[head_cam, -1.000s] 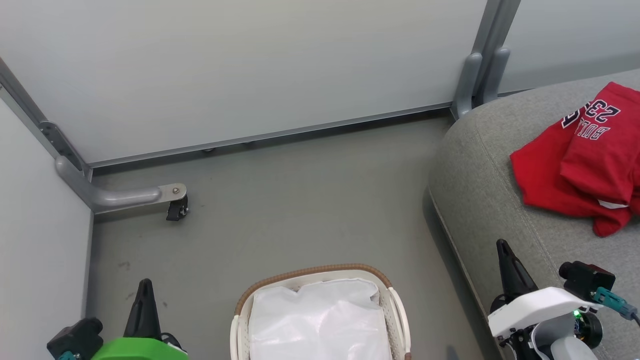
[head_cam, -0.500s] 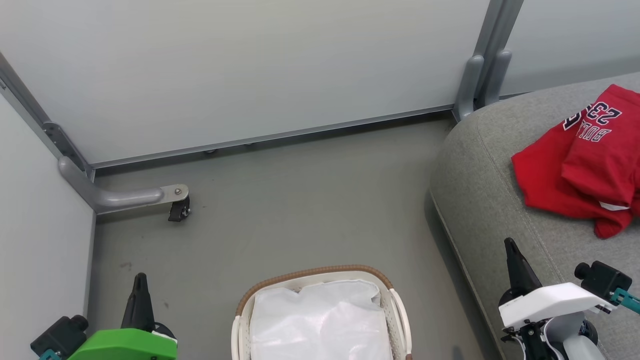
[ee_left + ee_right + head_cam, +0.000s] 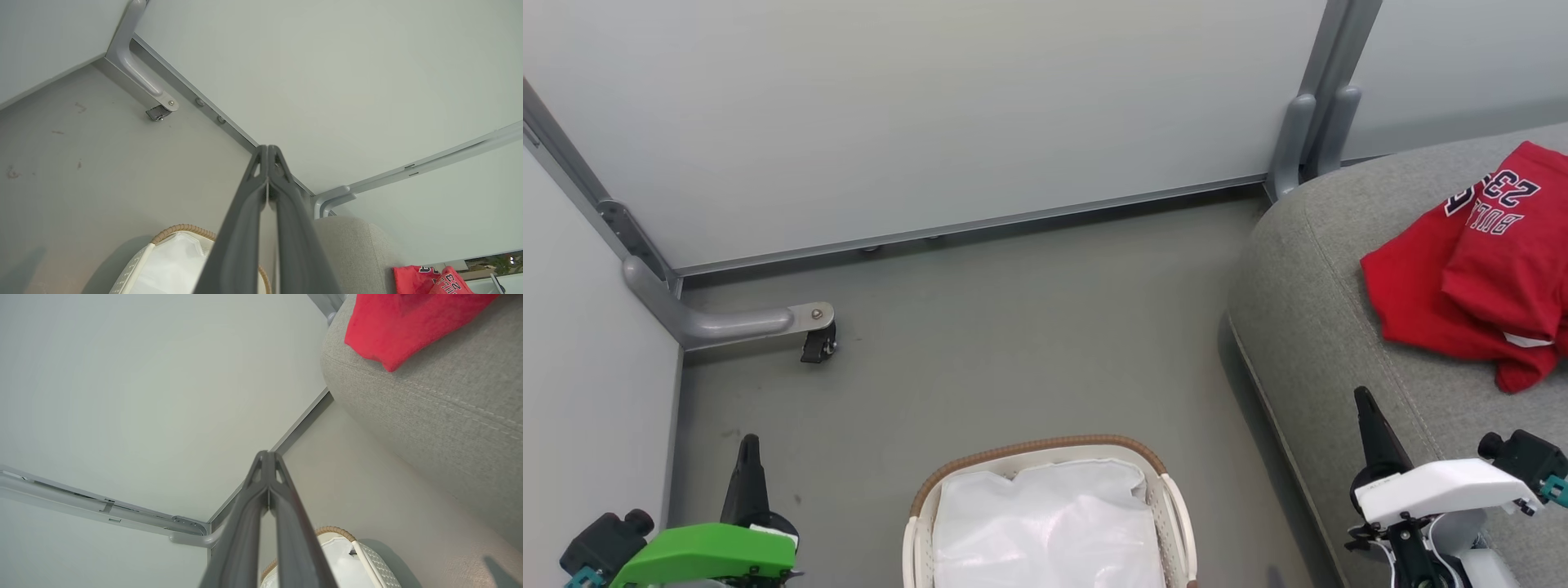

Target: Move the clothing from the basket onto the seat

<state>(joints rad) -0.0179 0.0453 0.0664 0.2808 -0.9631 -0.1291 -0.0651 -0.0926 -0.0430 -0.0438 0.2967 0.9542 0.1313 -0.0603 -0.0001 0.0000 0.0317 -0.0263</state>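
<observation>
**Red garments on the seat; both end effectors shut and holding nothing**

On my head camera, the left end effector [image 3: 748, 447] shows at the lower left above its green housing, fingers pointing up the view. My left wrist camera shows its two dark fingers pressed together along their length, with nothing between them.

Beyond it, a grey metal foot with a small black caster [image 3: 817, 345] stands on the grey floor [image 3: 1013, 327]. It stands near the corner where the pale partition panels [image 3: 931, 106] meet.

At lower centre the basket [image 3: 1033, 447] stands on the floor, its brown woven rim toward the panels and its near part cut off by the bottom edge. A white liner [image 3: 1045, 523] lies crumpled inside it.

A strip of floor separates the basket from the seat [image 3: 1307, 310], a light grey upholstered cushion with a rounded corner and a stitched seam.

The right end effector [image 3: 1365, 402] shows at the lower right against the seat's near edge, above its white housing. My right wrist camera shows its fingers closed tip to tip, gripping nothing.

The clothing [image 3: 1462, 278] lies on top of the seat at the far right, running off the view's edge. It is two overlapping red pieces, and the upper one carries "23" and lettering that reads upside down from my head camera. It lies apart from both end effectors.
</observation>
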